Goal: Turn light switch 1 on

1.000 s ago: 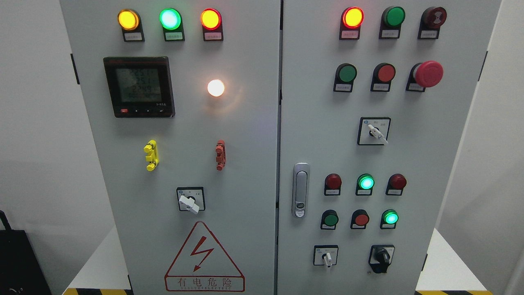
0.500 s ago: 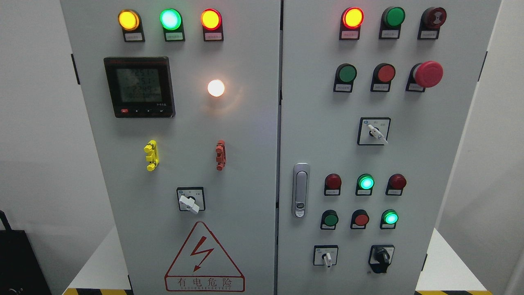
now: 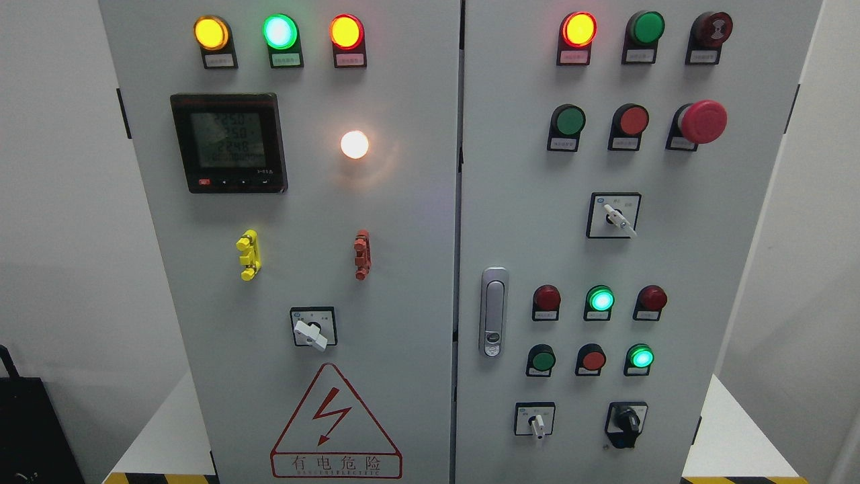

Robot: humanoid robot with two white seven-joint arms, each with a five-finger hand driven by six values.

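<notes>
so far neither of our hands showed in the head view, so we could not tell how the fingers stood. going left to right, we saw the meter (image 3: pixel 228 142) high on the left door, with a white lamp (image 3: pixel 354 144) glowing beside it. below sat a yellow clip (image 3: pixel 248 255) and a red clip (image 3: pixel 361 254), and under them a white selector (image 3: pixel 310 333) above the warning triangle (image 3: pixel 335 422). past the door handle (image 3: pixel 493 311), the right door carried rows of buttons, a second selector (image 3: pixel 619 218), a small white one (image 3: pixel 536 423) and a black knob (image 3: pixel 626 425) at the bottom. no label was readable, so we could not say which of these was switch 1; we judged the selector on the left door the likeliest. the risk was plain: controls sat close together, and a reach aimed at the wrong one, or a stray finger brushing the emergency stop (image 3: pixel 702 122), could trip something else.
</notes>
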